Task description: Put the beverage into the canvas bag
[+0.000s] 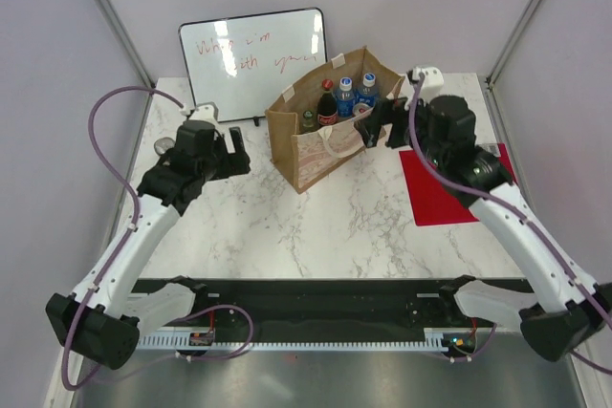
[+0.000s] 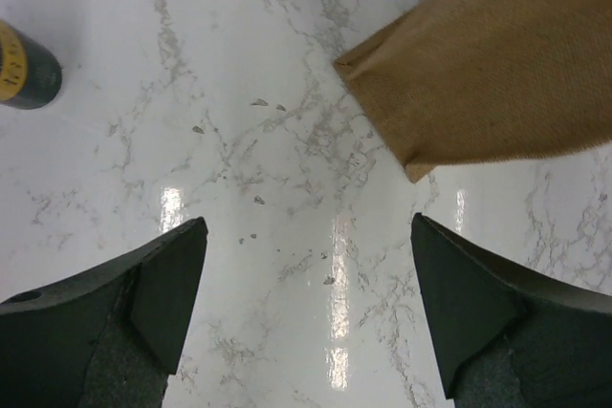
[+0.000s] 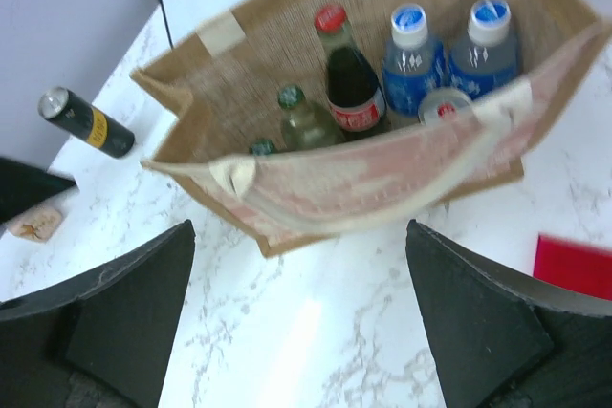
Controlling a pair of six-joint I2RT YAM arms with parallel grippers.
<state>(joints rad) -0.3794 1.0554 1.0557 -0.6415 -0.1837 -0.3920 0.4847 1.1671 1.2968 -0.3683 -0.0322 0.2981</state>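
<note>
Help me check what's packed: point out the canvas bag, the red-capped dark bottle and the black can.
canvas bag point(image 3: 382, 183): right wrist view, front wall.
red-capped dark bottle point(image 3: 349, 83): right wrist view, dark shoulder.
black can point(image 3: 86, 123): right wrist view, mid-body.

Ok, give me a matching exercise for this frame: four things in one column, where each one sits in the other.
Things:
1 black can
2 cola bottle
3 whiteboard
4 red mat

Places:
a inside the canvas bag
b flat on the table, right of the bag
c on the table, left of the bag
d upright behind the bag

Pairs: 1-c, 2-a, 3-d, 4-b
</note>
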